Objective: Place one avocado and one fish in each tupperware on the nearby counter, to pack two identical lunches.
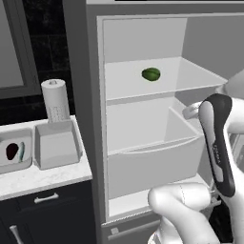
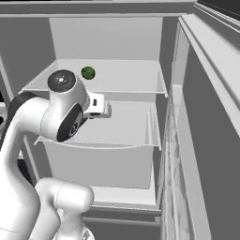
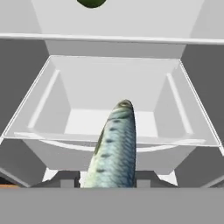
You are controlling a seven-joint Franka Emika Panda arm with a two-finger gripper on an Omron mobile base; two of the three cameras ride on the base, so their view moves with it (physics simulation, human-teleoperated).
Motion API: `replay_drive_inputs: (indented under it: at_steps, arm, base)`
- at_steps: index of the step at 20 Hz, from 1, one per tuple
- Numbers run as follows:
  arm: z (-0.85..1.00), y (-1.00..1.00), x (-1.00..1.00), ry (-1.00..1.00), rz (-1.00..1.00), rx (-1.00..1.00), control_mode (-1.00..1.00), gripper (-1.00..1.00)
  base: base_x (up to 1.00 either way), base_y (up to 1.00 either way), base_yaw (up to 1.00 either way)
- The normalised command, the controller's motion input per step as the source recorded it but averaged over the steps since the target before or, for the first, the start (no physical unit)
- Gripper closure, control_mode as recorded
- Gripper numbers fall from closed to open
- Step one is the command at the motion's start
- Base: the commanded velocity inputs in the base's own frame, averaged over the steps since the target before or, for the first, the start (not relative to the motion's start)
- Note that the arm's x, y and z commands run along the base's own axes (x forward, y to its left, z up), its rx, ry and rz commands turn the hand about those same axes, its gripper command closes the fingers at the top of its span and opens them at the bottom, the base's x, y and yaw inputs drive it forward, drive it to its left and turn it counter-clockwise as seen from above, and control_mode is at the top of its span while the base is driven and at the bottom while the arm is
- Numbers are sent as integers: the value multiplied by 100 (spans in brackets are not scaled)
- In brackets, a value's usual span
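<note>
The white arm's two-finger gripper (image 3: 107, 186) reaches into the open grey fridge, its jaws closed on a silvery-blue scaled fish (image 3: 113, 146) poking out over the clear plastic drawer (image 3: 43, 105), while a round green avocado (image 1: 151, 74) sits on the shelf above.

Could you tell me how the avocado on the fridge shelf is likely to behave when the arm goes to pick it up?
The avocado looks rounded and smooth, so it may roll on the flat shelf if nudged. It sits alone with nothing beside it to stop it. It seems small and probably light.
</note>
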Motion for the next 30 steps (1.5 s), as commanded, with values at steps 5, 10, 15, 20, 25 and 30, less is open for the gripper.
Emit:
replay_drive_inputs:
  at_steps: [5, 10, 15, 20, 25, 30]
  arm:
    - [0, 0, 0, 0, 0, 0, 100, 100]
    - [0, 0, 0, 0, 0, 0, 100, 100]
    - [0, 0, 0, 0, 0, 0, 100, 100]
    - [0, 0, 0, 0, 0, 0, 100, 100]
    - [0, 0, 0, 0, 0, 0, 100, 100]
    - [0, 0, 0, 0, 0, 0, 100, 100]
  base:
    - [-100, 49, 0]
    - [-83, 100, 0]
    - [-11, 100, 0]
    - [42, 100, 0]
    - [99, 82, -1]
    - [100, 3, -9]
